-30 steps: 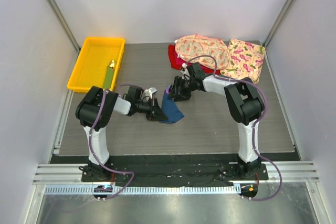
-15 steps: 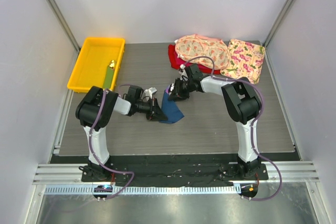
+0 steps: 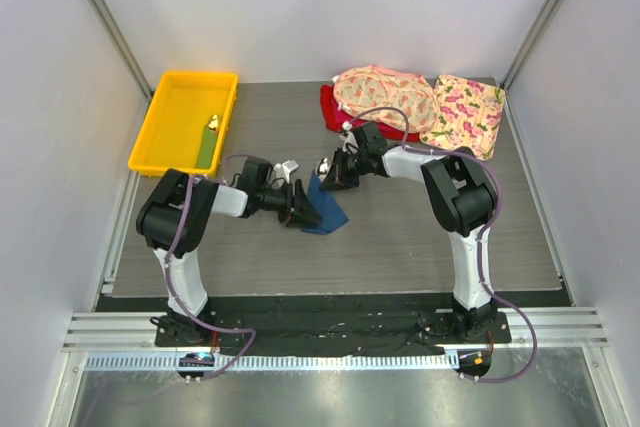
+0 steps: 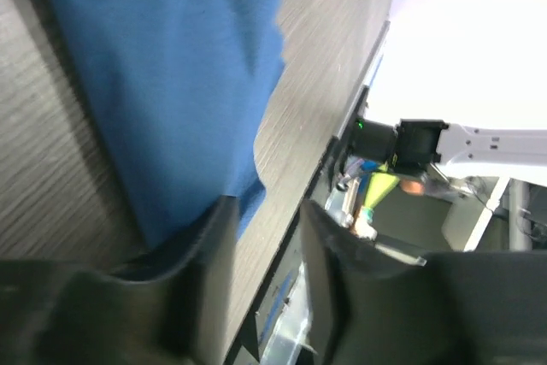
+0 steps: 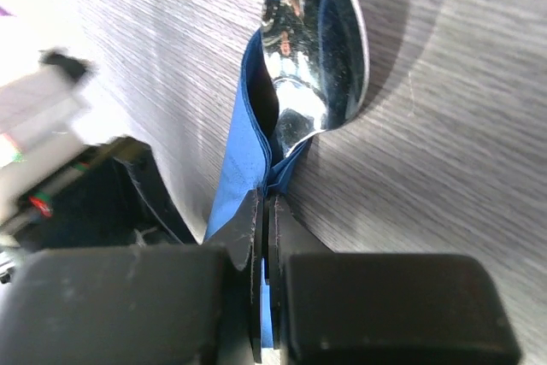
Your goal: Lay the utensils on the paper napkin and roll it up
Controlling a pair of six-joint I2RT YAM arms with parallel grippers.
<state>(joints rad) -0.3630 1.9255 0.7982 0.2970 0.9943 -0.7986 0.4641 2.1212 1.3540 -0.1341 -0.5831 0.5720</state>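
The navy paper napkin [image 3: 325, 210] lies folded and bunched on the grey table between my two grippers. In the right wrist view a silver spoon head [image 5: 314, 49] sticks out of the napkin's [image 5: 244, 156] fold, and the other utensils are hidden. My right gripper [image 5: 267, 211] is shut on the napkin's edge just below the spoon and shows in the top view [image 3: 330, 173]. My left gripper [image 4: 267, 250] stands open at the napkin's [image 4: 171, 83] near corner, with bare table between its fingers [image 4: 214, 271]. From above it [image 3: 300, 205] sits against the napkin's left side.
A yellow tray [image 3: 160, 132] at the back left holds a flat green strip [image 3: 207, 147]. Two pink floral cloths [image 3: 385, 95] [image 3: 463, 112] and a red cloth [image 3: 333, 112] lie at the back right. The table's front edge [image 4: 325, 168] runs well in front of the left gripper.
My right gripper has closed on the napkin's edge by the spoon. My left gripper has opened and let go of the napkin, and its arm has shifted a little.
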